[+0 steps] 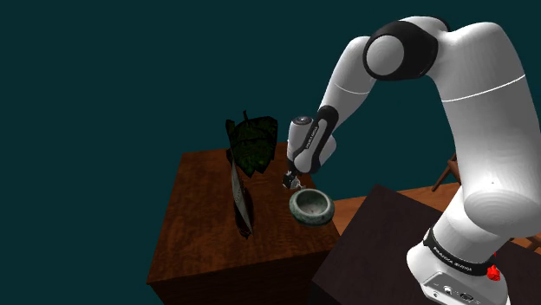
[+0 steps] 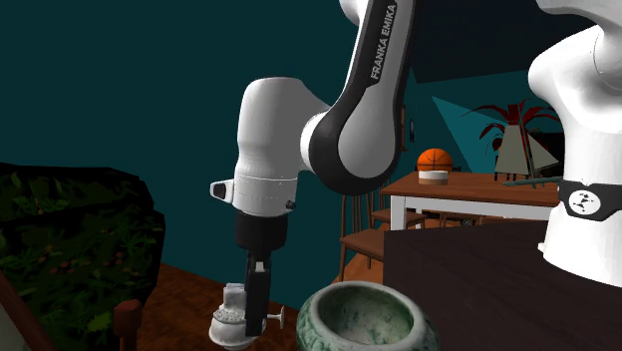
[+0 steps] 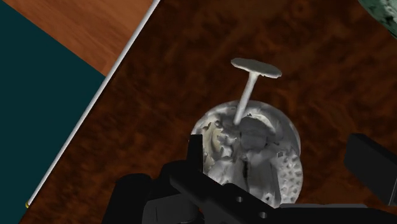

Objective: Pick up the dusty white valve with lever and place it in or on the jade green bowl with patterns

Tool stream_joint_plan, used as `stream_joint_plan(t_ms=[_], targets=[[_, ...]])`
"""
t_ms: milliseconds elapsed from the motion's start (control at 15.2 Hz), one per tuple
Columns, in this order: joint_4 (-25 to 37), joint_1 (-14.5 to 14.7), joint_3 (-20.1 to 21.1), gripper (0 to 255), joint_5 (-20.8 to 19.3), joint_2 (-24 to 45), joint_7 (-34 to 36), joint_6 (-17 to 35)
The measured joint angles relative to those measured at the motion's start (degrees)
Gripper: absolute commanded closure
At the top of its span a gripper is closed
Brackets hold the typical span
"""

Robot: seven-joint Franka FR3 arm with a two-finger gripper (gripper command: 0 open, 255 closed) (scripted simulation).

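A home's living and dining room: teal walls (image 2: 120, 80), a white-legged wooden dining table (image 2: 478, 189) carrying an orange basketball (image 2: 435, 159), wooden chairs (image 2: 364, 242) beside it, and a red-leaved houseplant (image 2: 503, 112) behind.

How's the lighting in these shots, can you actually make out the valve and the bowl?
Wrist view: the lever valve bright on dark wood; second exterior view: it and the green bowl pale against dim surroundings; shoulder view: dim overall, valve a tiny speck.
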Motion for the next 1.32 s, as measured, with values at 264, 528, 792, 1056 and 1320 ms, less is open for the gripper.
stream_joint_plan(t_ms=[264, 528, 792, 1056, 1320], targets=[[0.01, 0.01, 0.0, 255, 0.0, 0.02, 0.01, 0.01], [-0.05, 0.01, -0.01, 255, 0.0, -0.09, 0.01, -0.03], [-0.04, 0.02, 0.0, 255, 0.0, -0.11, 0.02, -0.06], [-0.7, -0.17, 0.25, 255, 0.06, -1.87, -0.21, -1.11], [-1.73, -0.48, 0.6, 255, 0.26, -4.95, -0.55, -3.21]])
